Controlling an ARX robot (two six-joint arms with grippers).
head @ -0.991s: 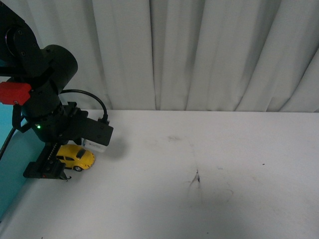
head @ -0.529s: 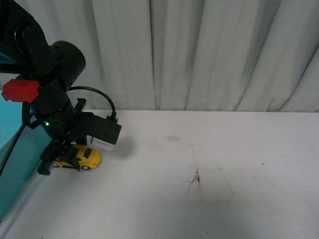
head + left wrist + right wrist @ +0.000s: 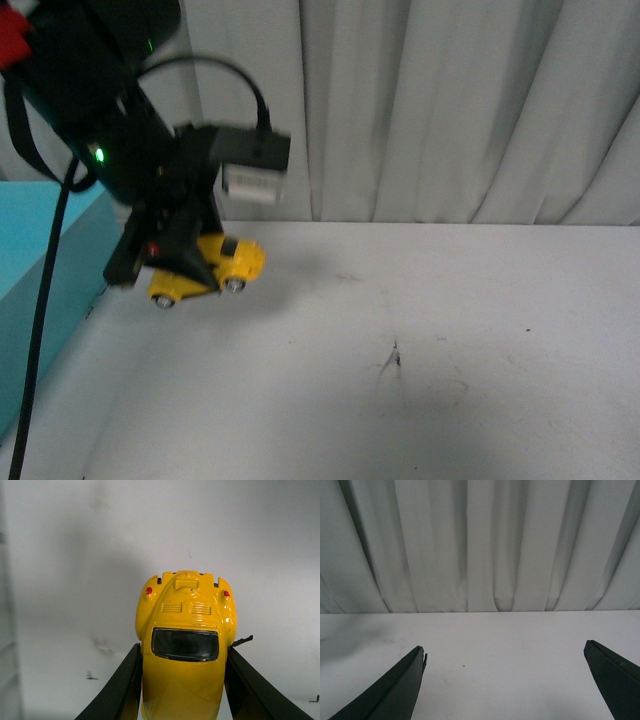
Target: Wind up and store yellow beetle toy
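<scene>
Holding: the left gripper is clamped on the small glossy yellow beetle toy car, with one black jaw pressed on each flank.
Where the toy is: it looks lifted clear of the white tabletop, tilted with one end lower, just right of the big turquoise box.
Wrist cam: the vented rear with red tail lights sticks out past the fingertips.
Why that grip: pinching the body sides probably leaves the wheels free, handy if winding means dragging it backwards on the table.
Right gripper: jaws spread wide with nothing between them. It is parked over bare table, facing the pleated white curtain.
Guess at stage: the toy is picked up and not yet stored; the box is likely where it ends up.
</scene>
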